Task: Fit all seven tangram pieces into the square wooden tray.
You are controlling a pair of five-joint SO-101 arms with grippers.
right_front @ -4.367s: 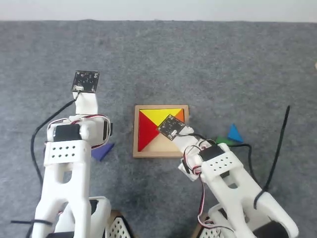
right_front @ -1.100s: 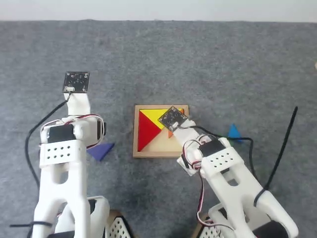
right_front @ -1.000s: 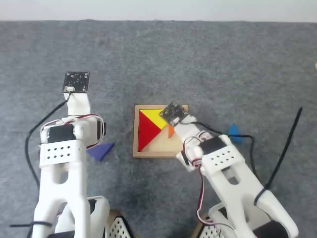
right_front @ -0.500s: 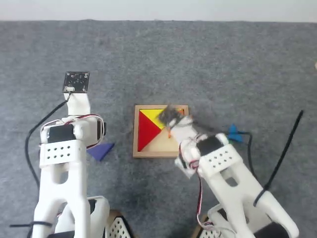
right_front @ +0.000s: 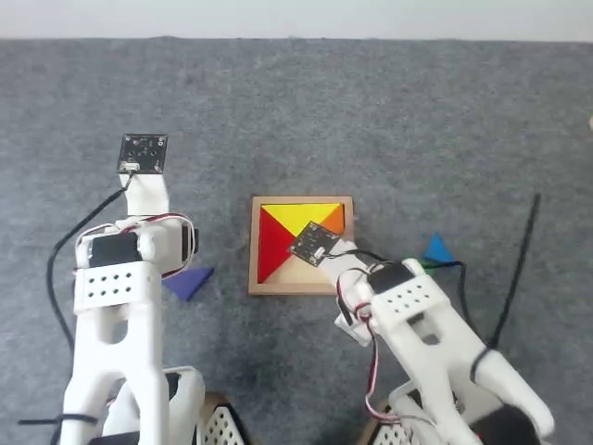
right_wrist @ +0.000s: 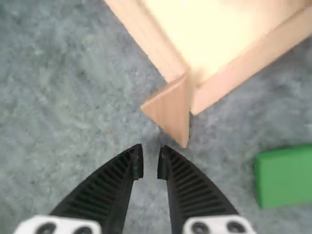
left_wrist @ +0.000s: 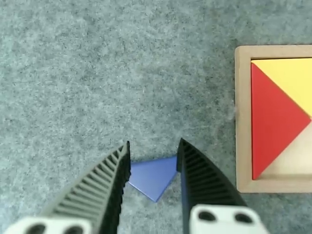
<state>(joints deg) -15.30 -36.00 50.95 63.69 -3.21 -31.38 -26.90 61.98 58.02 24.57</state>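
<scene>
The right arm has drawn back from the far right corner of the tray toward the tray's near edge, and the orange triangle (right_front: 334,220) now lies uncovered in that corner. The left arm stands as it did a second ago.

The grey-felted bench (right_front: 417,111) carries the square wooden tray (right_front: 253,269) at its middle. In the tray the red triangle (right_front: 273,246) fills the left side and the yellow triangle (right_front: 301,218) lies along the far edge. The orange one sits against the right wall, and the near right part is bare wood.

The violet-blue piece (right_front: 190,283) lies on the felt, left of the tray's near left corner. The left gripper (left_wrist: 153,146) is half open above it, one fingertip on either side, not touching it.

Right of the tray's near right corner lie the green block (right_wrist: 285,175) and, just beyond it, a small blue triangle (right_front: 437,248).

The right gripper (right_wrist: 149,161) hangs over the felt just off a tray corner. It is all but clenched, with a thin slit between the tips and nothing in it.
</scene>
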